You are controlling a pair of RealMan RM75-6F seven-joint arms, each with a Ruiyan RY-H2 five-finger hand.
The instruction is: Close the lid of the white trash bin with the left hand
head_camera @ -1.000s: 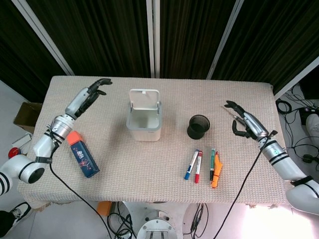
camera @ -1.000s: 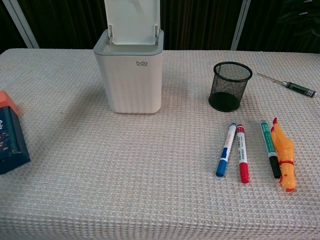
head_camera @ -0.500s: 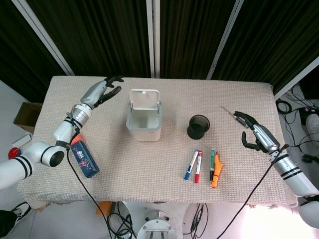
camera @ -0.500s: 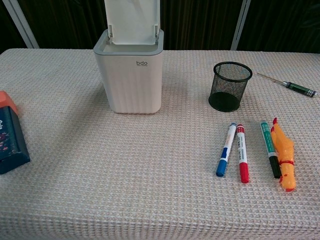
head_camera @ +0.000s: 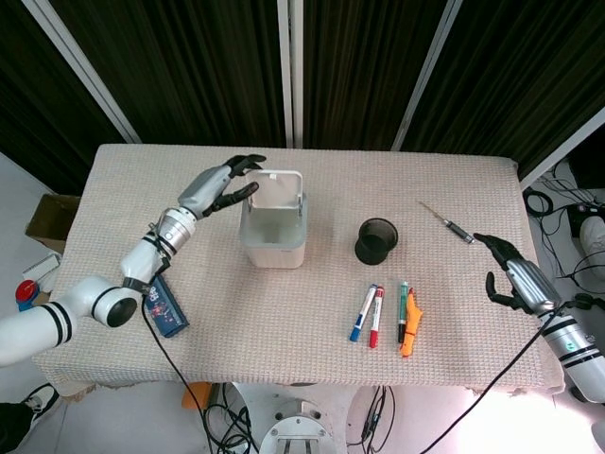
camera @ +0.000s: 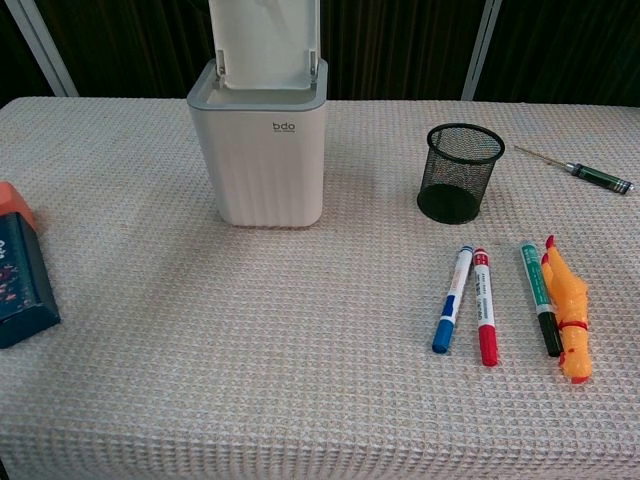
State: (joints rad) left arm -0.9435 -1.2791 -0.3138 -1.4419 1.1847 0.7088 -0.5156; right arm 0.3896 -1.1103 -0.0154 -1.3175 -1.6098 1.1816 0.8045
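The white trash bin [head_camera: 273,230] stands left of centre on the waffle-weave tablecloth [head_camera: 284,312] in my head view with its lid [head_camera: 274,188] raised; my left hand [head_camera: 222,185] hovers by the lid's left edge, fingers spread and holding nothing, while my right hand [head_camera: 515,280] hangs over the table's right edge, fingers loosely curled and empty, near a thin screwdriver [head_camera: 446,222]. In my chest view neither hand shows: the ribbed plastic bin [camera: 259,150] stands with bare cloth all around, well apart from the round black mesh pen cup [camera: 459,172], three markers [camera: 487,305], an orange rubber chicken [camera: 567,309] and a dark box [camera: 22,275] at the left edge.
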